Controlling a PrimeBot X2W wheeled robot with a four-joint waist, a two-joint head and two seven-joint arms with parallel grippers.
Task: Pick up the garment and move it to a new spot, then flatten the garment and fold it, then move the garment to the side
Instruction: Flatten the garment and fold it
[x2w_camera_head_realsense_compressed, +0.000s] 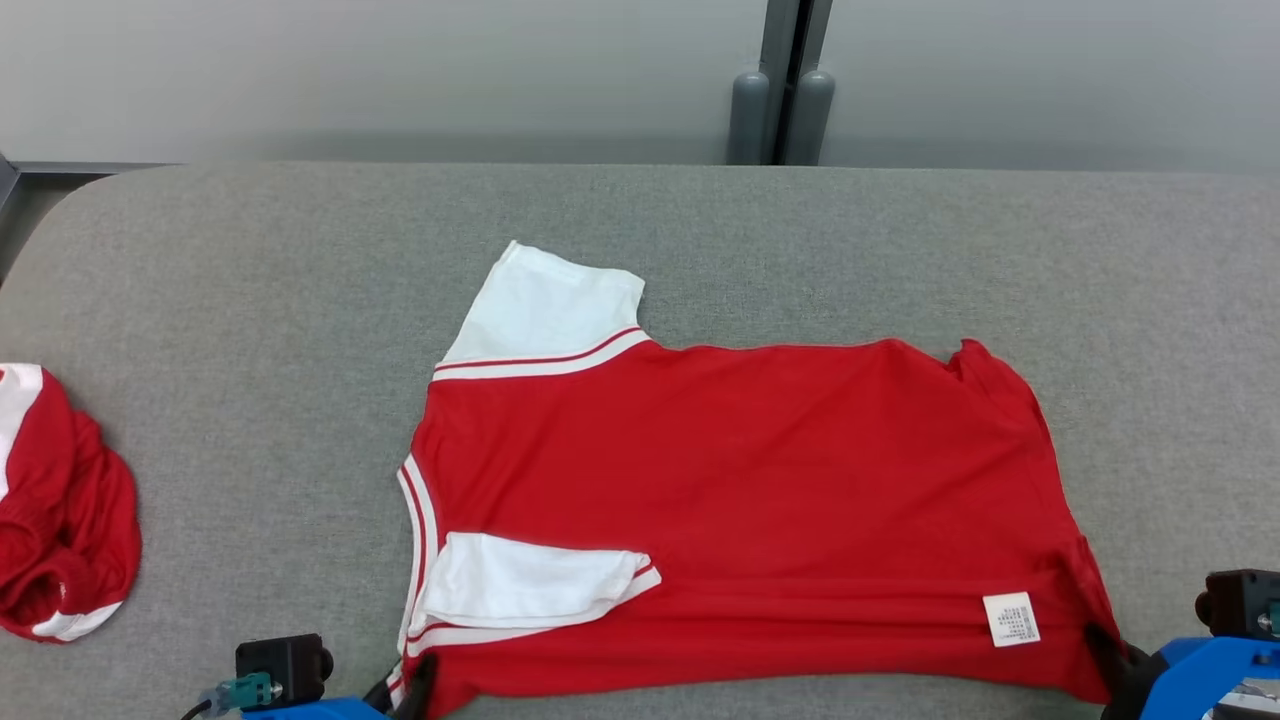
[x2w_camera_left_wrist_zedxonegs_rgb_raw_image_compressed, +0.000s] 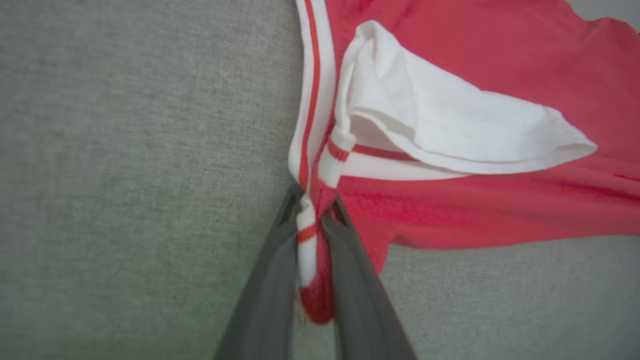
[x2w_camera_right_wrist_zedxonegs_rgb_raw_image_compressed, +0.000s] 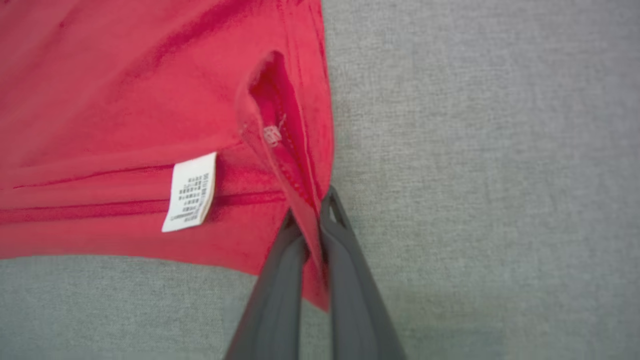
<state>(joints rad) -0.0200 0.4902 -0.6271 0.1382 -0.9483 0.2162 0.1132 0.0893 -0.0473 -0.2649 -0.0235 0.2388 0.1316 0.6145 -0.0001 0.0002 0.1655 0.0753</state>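
1. State: the garment (x2w_camera_head_realsense_compressed: 740, 500) lies spread on the grey surface (x2w_camera_head_realsense_compressed: 250, 280), centre to right of the head view, with the neck end at frame left and the hem at frame right.
2. The left gripper (x2w_camera_left_wrist_zedxonegs_rgb_raw_image_compressed: 315, 200) is clamped on the striped trim (x2w_camera_left_wrist_zedxonegs_rgb_raw_image_compressed: 307, 100) at the garment's lower-left corner. The right gripper (x2w_camera_right_wrist_zedxonegs_rgb_raw_image_compressed: 311, 207) is clamped on the hem corner (x2w_camera_right_wrist_zedxonegs_rgb_raw_image_compressed: 320, 280) at lower right.
3. Risk: the left pinch holds only a thin roll of trim. If we pull hard or unevenly, we judge it could slip out and drop that edge.
4. Risk: the near sleeve (x2w_camera_head_realsense_compressed: 530, 585) is flopped over the red body. If we fold before clearing it, it gets trapped as a lump.
5. Risk: the cloth is puckered just above the right pinch. Lifting from there may drag a crease across the hem.
6. Risk: a second garment (x2w_camera_head_realsense_compressed: 60, 510) sits bunched at the frame's left edge. A wide sideways move could run into it.
7. Count: 2 grippers, both gripping cloth.
8. Count: 2 red-and-white garments, 1 spread and 1 bunched.
9. Count: 2 white sleeves on the spread one, the far sleeve (x2w_camera_head_realsense_compressed: 545, 305) flat and the near one folded over.
10. Count: 1 white care label (x2w_camera_head_realsense_compressed: 1012, 618) at lower right.
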